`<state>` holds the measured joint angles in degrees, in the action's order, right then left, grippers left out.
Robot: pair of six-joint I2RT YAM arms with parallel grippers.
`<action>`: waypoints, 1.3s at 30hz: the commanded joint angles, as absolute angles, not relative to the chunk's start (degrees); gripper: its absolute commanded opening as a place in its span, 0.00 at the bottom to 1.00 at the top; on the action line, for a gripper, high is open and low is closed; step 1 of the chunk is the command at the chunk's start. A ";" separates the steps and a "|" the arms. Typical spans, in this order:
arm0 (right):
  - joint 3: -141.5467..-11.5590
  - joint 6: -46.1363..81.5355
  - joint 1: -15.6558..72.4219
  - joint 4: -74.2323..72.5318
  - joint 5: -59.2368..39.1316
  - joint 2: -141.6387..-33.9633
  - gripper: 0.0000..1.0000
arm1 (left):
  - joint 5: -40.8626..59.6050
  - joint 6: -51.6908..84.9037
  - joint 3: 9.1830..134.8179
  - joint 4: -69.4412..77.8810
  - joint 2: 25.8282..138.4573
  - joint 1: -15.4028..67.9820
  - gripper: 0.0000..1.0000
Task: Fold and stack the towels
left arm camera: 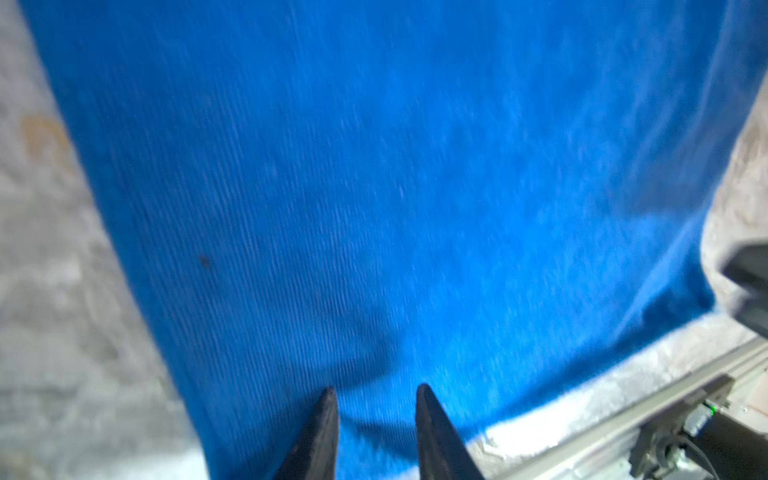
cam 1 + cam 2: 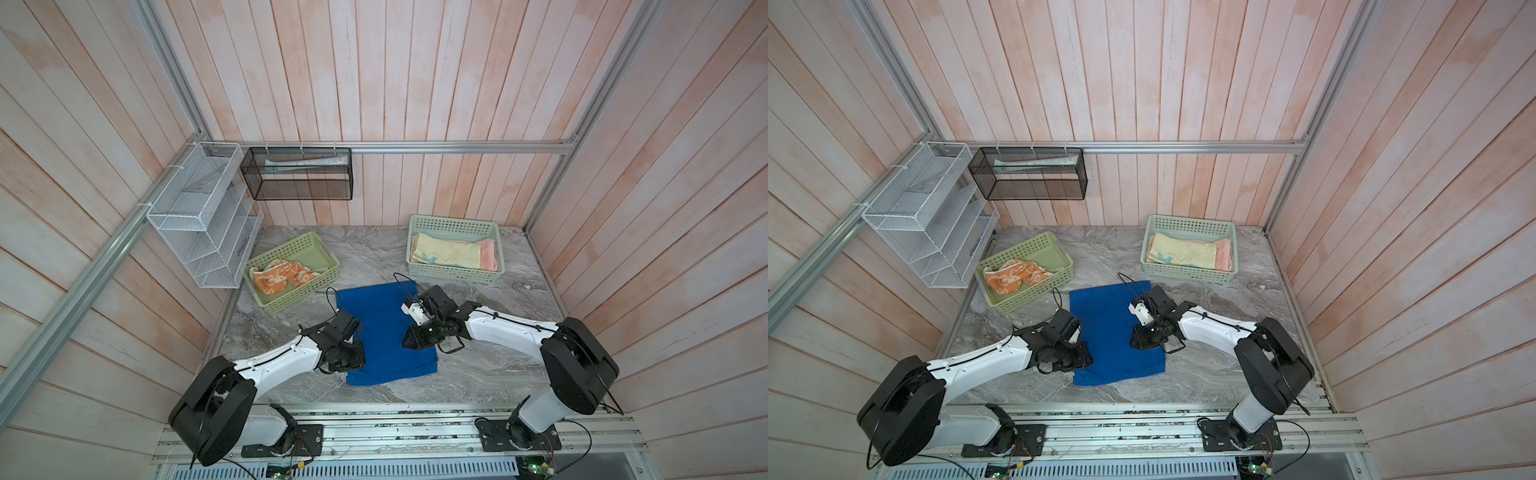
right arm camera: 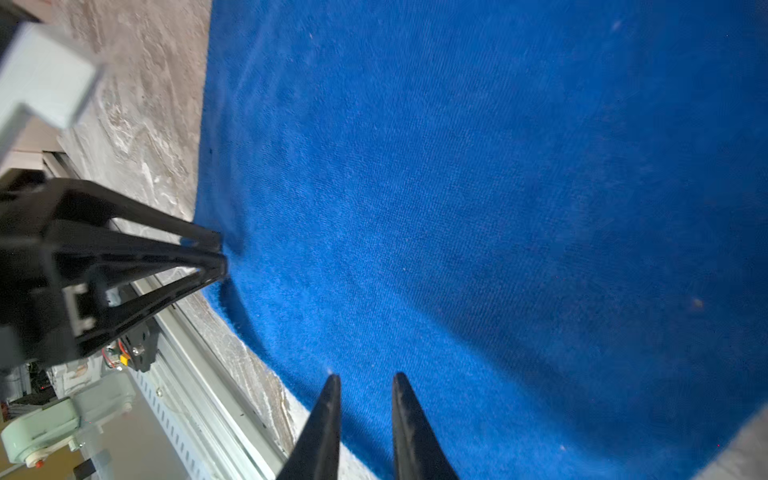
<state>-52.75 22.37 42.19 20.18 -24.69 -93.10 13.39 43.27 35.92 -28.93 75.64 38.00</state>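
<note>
Blur smears the left wrist view. In it the left hand [image 1: 376, 388] has its tips apart, with blue cloth showing between them. The right hand [image 3: 365, 376] also has its tips apart, just over the blue towel [image 2: 382, 328]. That towel lies flat on the tabletop [image 2: 365, 253] between the two hands, its side edges partly hidden under them.

There are four towels and two baskets. Beyond the left hand, an orange towel [image 2: 274, 280] lies crumpled in a basket [image 2: 305, 295]. Beyond the right hand, a yellow towel [image 2: 446, 251] covers most of a pink towel [image 2: 489, 254] in the second basket [image 2: 453, 272].
</note>
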 commanded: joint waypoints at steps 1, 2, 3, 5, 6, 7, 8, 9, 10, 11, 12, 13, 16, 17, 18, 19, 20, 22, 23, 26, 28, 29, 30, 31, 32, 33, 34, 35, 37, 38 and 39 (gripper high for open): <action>-51.75 20.39 43.06 20.84 -26.23 -94.34 0.25 | 12.34 46.33 34.59 -36.14 72.17 40.46 0.34; -50.79 20.46 43.14 20.42 -26.60 -94.48 0.25 | 12.52 47.32 34.00 -37.37 71.04 41.30 0.34; -49.89 20.48 43.19 20.14 -26.74 -94.65 0.25 | 13.06 48.26 33.21 -38.08 69.72 41.87 0.34; -47.86 20.88 43.54 19.76 -26.93 -94.83 0.24 | 14.24 50.14 31.22 -38.34 67.50 42.57 0.34; -46.88 21.03 43.88 19.81 -26.97 -94.69 0.24 | 14.88 50.89 30.32 -38.13 66.44 42.63 0.34; -46.18 21.17 44.28 19.78 -26.90 -94.42 0.24 | 15.12 51.44 29.60 -37.99 65.56 42.71 0.34; -45.29 21.53 44.76 19.81 -26.80 -93.99 0.24 | 15.21 51.96 29.04 -38.32 64.80 42.71 0.34; -44.41 21.92 45.31 19.85 -26.63 -93.39 0.24 | 15.13 52.20 28.90 -38.61 64.21 42.71 0.34; -43.72 22.28 45.79 19.78 -26.56 -92.76 0.24 | 15.07 52.38 28.88 -38.96 63.74 42.69 0.34; -42.89 22.69 46.31 19.75 -26.46 -92.04 0.24 | 14.71 52.34 29.33 -39.45 63.40 42.65 0.34; -42.30 23.17 46.78 19.62 -26.31 -91.45 0.24 | 14.20 52.04 30.32 -40.08 63.11 42.71 0.34; -41.83 23.57 47.15 19.62 -26.09 -90.87 0.24 | 13.83 51.87 31.36 -40.46 62.94 42.70 0.34; -40.34 25.01 47.96 19.06 -25.54 -89.15 0.24 | 11.68 50.80 35.01 -40.22 63.37 42.17 0.34; -39.66 25.58 48.06 18.47 -25.50 -88.55 0.24 | 11.34 49.95 36.20 -39.61 64.21 41.39 0.34; -39.03 26.04 48.02 17.85 -25.41 -88.13 0.24 | 11.46 49.04 37.06 -38.90 65.19 40.49 0.34; -38.26 26.57 48.15 16.99 -25.23 -87.90 0.24 | 11.60 47.81 37.78 -37.69 66.67 39.42 0.34; -37.75 26.95 48.16 16.32 -25.24 -87.80 0.24 | 12.04 46.51 38.46 -36.45 68.46 38.38 0.32; -37.70 27.11 48.16 16.00 -25.14 -88.38 0.24 | 13.00 44.05 39.91 -34.33 72.43 36.81 0.28; -38.28 26.92 48.16 16.50 -24.76 -88.86 0.24 | 13.26 42.81 41.21 -33.87 75.06 36.43 0.25; -42.06 25.23 48.61 19.62 -22.44 -89.59 0.24 | 13.95 40.07 44.06 -33.68 81.28 36.53 0.22; -44.94 23.69 48.69 20.64 -22.30 -90.10 0.24 | 14.27 39.47 44.31 -33.68 83.30 36.97 0.21; -46.46 22.97 48.78 21.10 -22.46 -90.68 0.24 | 14.03 39.30 44.30 -33.90 83.60 37.29 0.21; -48.01 22.42 48.78 21.45 -22.52 -91.41 0.24 | 13.52 39.35 44.21 -34.19 83.60 37.52 0.21; -49.74 21.67 48.94 21.94 -22.61 -92.33 0.25 | 12.96 39.42 44.04 -34.69 83.28 37.80 0.21; -51.65 21.09 49.12 22.51 -22.82 -93.39 0.25 | 12.51 39.67 43.72 -35.21 82.68 38.07 0.21; -53.11 20.68 49.34 22.74 -23.21 -94.35 0.25 | 12.20 39.94 43.40 -35.49 82.01 38.35 0.21; -54.68 20.15 49.55 22.60 -23.79 -95.43 0.25 | 11.95 40.35 42.88 -35.55 81.21 38.60 0.21; -55.99 19.82 49.78 21.94 -24.95 -96.84 0.25 | 11.89 40.77 42.12 -35.46 80.58 38.84 0.21; -58.43 19.20 50.15 20.63 -27.75 -99.80 0.25 | 11.74 41.68 40.83 -35.30 79.62 39.15 0.21; -59.60 19.01 50.50 19.62 -28.84 -101.39 0.25 | 11.62 42.08 40.03 -35.23 79.29 39.26 0.23; -60.56 18.68 50.82 18.67 -29.72 -102.97 0.25 | 11.43 42.56 39.39 -35.01 79.11 39.53 0.25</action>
